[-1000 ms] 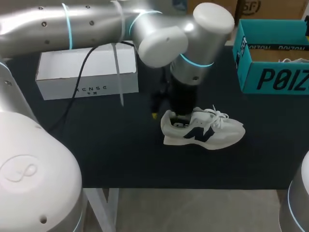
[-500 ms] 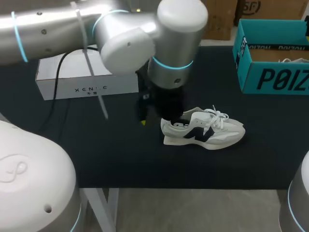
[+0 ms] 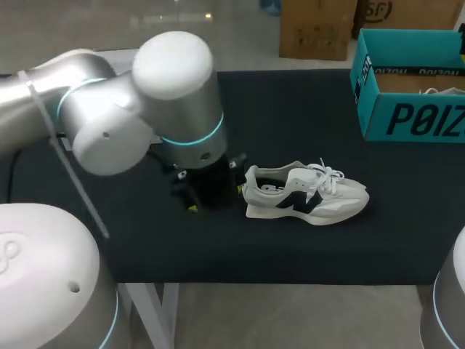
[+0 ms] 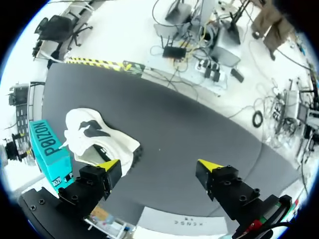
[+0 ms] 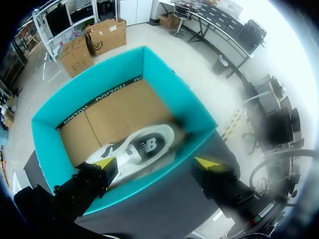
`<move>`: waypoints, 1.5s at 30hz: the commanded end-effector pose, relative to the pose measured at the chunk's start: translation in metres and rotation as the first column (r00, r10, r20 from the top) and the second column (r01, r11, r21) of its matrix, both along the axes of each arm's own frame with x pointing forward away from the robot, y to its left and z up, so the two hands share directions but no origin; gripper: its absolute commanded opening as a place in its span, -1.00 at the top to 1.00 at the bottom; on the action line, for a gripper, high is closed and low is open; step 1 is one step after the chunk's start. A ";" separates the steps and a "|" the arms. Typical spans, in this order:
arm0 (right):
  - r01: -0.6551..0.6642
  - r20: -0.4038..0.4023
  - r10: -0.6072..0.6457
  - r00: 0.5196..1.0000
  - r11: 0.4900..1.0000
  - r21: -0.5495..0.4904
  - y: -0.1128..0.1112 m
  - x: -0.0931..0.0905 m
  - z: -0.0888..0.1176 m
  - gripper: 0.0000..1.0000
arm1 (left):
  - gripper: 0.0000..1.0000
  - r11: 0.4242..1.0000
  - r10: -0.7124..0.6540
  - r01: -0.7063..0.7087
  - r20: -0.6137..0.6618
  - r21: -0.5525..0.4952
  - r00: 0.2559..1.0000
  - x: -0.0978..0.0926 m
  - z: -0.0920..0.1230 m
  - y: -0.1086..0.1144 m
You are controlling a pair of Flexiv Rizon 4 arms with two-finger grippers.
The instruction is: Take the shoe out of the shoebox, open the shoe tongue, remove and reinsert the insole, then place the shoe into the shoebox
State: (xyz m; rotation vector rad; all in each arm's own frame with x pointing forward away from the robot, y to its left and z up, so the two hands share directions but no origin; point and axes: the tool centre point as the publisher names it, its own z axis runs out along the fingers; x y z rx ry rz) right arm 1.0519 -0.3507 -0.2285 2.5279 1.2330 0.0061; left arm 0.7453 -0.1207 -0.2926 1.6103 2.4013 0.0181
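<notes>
A white sneaker [image 3: 305, 195] with a dark side logo lies upright on the black table, toe pointing right. My left gripper [image 3: 216, 198] hangs well above the table just left of its heel, open and holding nothing. In the left wrist view the sneaker [image 4: 97, 139] sits just outside one fingertip of my left gripper [image 4: 159, 167], not between the fingers. The teal shoebox [image 3: 378, 109] stands open at the back right. My right gripper [image 5: 155, 162] is open above the shoebox [image 5: 55, 134], where a second white shoe [image 5: 137, 152] lies inside.
My left arm's bulky joints [image 3: 145, 109] cover the left half of the table and hide most of a white box there; bits of it show behind the joints. Bare black tabletop [image 3: 290, 123] lies between the sneaker and the shoebox.
My left arm has swung left and toward the front edge, drawing its gripper off the sneaker's heel, with the fingers opening a little wider. The sneaker stays where it was.
</notes>
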 end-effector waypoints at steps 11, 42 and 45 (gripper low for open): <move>0.001 0.000 -0.001 1.000 1.000 0.000 0.000 0.000 0.000 -1.00 | -1.00 0.930 -0.032 0.091 0.168 -0.356 0.985 -0.006 -0.002 0.018; 0.001 0.000 -0.001 1.000 1.000 0.000 0.000 0.000 0.000 -1.00 | -1.00 0.161 -0.294 -0.703 -0.714 -0.693 0.636 0.015 0.001 0.070; 0.001 0.000 -0.001 1.000 1.000 0.000 0.000 0.000 0.000 -1.00 | -1.00 0.117 -0.311 -0.752 -0.743 -0.649 0.593 0.021 -0.006 0.072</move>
